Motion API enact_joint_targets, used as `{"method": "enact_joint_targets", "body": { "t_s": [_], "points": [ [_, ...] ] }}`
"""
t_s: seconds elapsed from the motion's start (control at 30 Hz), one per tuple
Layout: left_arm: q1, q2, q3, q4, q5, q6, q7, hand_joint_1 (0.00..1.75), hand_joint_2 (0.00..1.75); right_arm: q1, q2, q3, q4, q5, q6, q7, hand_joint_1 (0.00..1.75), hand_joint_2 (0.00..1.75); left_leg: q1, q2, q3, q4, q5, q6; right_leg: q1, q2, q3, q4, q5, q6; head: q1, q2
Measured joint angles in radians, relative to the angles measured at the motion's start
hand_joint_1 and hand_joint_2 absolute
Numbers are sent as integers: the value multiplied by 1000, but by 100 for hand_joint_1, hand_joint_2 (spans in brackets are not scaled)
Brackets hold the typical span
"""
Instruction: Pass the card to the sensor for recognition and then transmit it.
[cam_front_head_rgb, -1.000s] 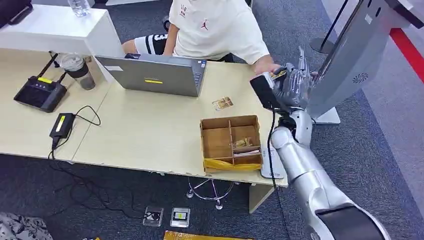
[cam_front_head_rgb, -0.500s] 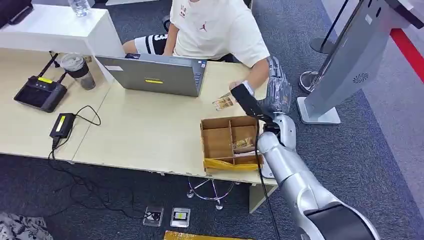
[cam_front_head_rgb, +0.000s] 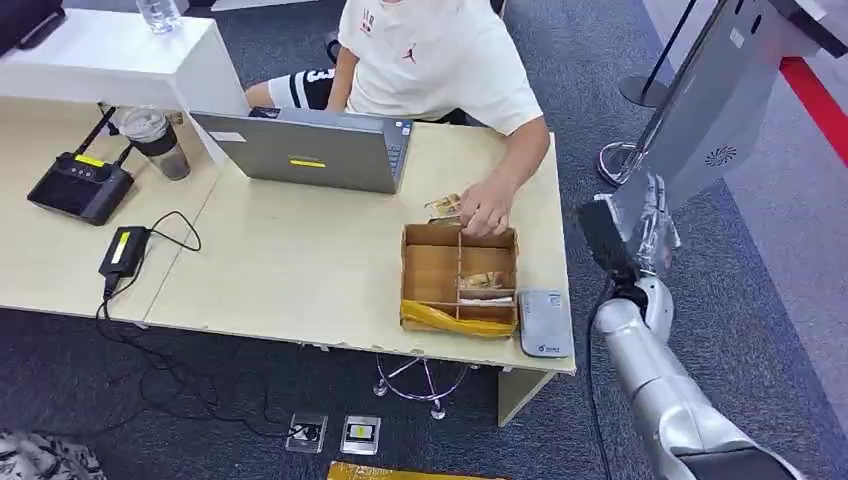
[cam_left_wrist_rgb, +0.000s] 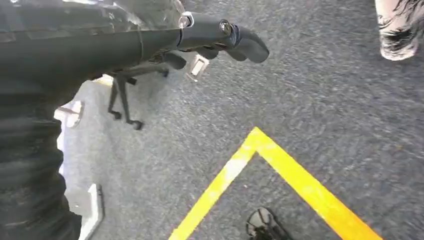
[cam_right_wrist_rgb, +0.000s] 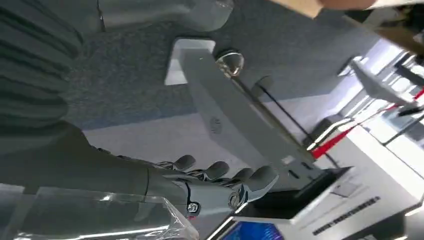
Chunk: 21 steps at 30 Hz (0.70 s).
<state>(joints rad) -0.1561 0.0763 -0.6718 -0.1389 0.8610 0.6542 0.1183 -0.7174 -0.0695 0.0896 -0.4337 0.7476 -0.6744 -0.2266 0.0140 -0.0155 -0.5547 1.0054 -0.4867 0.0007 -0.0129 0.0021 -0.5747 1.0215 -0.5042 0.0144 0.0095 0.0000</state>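
Your right hand (cam_front_head_rgb: 650, 225) is hanging off the bench (cam_front_head_rgb: 300, 270) edge, right of the cardboard box (cam_front_head_rgb: 460, 280), in front of the grey kiosk (cam_front_head_rgb: 700, 120). Its fingers (cam_right_wrist_rgb: 220, 172) are lying straight and apart, holding nothing. Your left hand (cam_left_wrist_rgb: 220, 40) is pointing down over the carpet above a yellow floor line (cam_left_wrist_rgb: 280, 170), fingers loosely extended, gripping nothing.

The card (cam_front_head_rgb: 445, 207) is lying on the bench just behind the box, with the person's hand (cam_front_head_rgb: 487, 212) touching it or just beside it; you can't tell which. More cards are sitting in the box's right compartments. The grey sensor pad (cam_front_head_rgb: 545, 323) is lying flat, touching the box's right side at the bench's front corner; its small blue logo is too small to read.

The person's white shirt (cam_front_head_rgb: 430, 50) is showing a red Jordan jumpman logo. The laptop (cam_front_head_rgb: 310, 150), behind and left of the box, is carrying a yellow sticker, unreadable. The remote controller and the power brick (cam_front_head_rgb: 125, 250) are also wearing yellow labels, unreadable.
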Motion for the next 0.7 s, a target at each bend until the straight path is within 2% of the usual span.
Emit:
{"method": "enact_joint_targets", "body": {
  "t_s": [0.07,0.2,0.33,0.53,0.7],
  "points": [
    [0,5,0,0,-5,0,14,0,175,17,-21,-11,0,-25,6,0,0,175,0,1,0,0,0,0,0,1,0,0,0,0,0,0],
    [-3,10,1,0,-24,0,35,0,175,63,-51,-37,1,-95,37,37,0,175,1,0,1,0,0,0,1,0,0,0,0,0,0,0],
    [-3,10,2,0,-73,0,64,0,175,166,-87,-69,19,-167,47,91,0,175,1,-2,1,0,0,0,1,-1,1,0,-1,-1,0,0],
    [-1,13,18,-3,-117,-2,77,0,175,358,-108,-110,78,-241,130,244,0,175,1,-1,1,0,-3,0,1,-1,0,0,-2,0,0,0],
    [4,29,27,-6,-116,-18,50,0,175,514,-107,-125,135,-243,221,401,0,175,1,0,0,-1,-4,-1,1,-1,0,0,-3,-1,-1,0]
  ]
}}
